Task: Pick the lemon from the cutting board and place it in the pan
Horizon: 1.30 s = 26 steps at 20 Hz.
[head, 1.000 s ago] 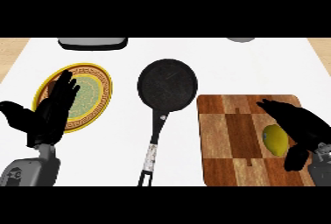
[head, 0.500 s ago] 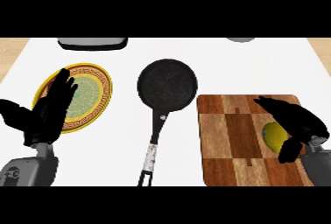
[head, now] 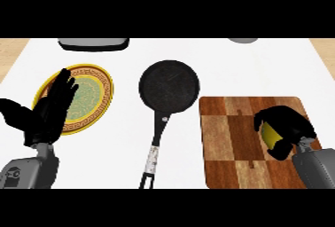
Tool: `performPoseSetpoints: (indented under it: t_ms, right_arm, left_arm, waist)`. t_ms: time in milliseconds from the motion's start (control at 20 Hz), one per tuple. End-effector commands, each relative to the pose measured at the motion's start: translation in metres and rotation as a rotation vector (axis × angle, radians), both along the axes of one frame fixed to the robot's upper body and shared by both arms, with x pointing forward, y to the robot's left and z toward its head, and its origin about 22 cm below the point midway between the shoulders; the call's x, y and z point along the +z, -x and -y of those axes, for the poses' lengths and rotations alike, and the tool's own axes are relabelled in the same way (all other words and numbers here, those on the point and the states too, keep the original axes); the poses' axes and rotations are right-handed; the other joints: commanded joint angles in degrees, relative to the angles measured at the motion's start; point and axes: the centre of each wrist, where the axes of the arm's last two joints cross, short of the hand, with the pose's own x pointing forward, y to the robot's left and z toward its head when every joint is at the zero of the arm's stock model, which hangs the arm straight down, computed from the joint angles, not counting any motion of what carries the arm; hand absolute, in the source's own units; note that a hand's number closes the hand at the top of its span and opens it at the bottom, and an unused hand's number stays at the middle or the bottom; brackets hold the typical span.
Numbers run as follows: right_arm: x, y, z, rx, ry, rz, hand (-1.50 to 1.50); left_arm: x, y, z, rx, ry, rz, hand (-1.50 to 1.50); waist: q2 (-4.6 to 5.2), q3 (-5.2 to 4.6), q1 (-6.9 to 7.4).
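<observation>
1. The lemon (head: 269, 135) lies on the cutting board (head: 229, 142), toward the board's 3 o'clock edge; only a yellow sliver of it shows.
2. The right robot hand (head: 288, 124) is curled over and around the lemon — fingers arching across its top, thumb coming in at the lemon's 5 o'clock — so most of the fruit is hidden. Whether the lemon is lifted off the wood cannot be told.
3. The cutting board, a chequered wooden one, rests on the white bench (head: 131, 164) at the bench's 4 o'clock.
4. The pan (head: 169, 86), black, sits near the bench's middle, just at the board's 10 o'clock, its handle running toward 6 o'clock.
5. A yellow patterned plate (head: 91, 95) lies at the pan's 9 o'clock, well apart from the board.
6. The left robot hand (head: 46, 117) rests open — fingers straight, pointing to 12 o'clock — over the plate's 8 o'clock rim, holding nothing.
</observation>
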Motion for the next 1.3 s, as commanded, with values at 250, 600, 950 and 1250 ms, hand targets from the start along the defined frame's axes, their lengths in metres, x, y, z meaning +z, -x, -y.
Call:
performPoseSetpoints:
  t_ms: [250,600,950,1250]
  right_arm:
    - [-0.025,0.013,0.002,0.019,-0.078,0.033,1.50]
    - [0.021,0.000,-0.107,-0.087,-0.128,0.268,1.50]
    - [0.061,-0.013,-0.192,-0.228,-0.037,0.473,1.50]
    - [0.124,-0.014,-0.252,-0.341,0.070,0.752,1.50]
  left_arm:
    - [0.005,-0.003,-0.012,-0.009,0.018,-0.010,0.00]
    - [0.007,0.003,0.011,-0.022,0.006,-0.002,0.00]
    - [0.009,-0.005,0.022,-0.109,-0.011,0.000,0.00]
    - [0.005,-0.009,0.042,-0.157,0.001,-0.007,0.00]
  waist:
    - [0.16,0.29,-0.21]
    - [-0.10,0.13,0.83]
    - [0.28,-0.23,7.27]
    - [0.23,-0.27,9.57]
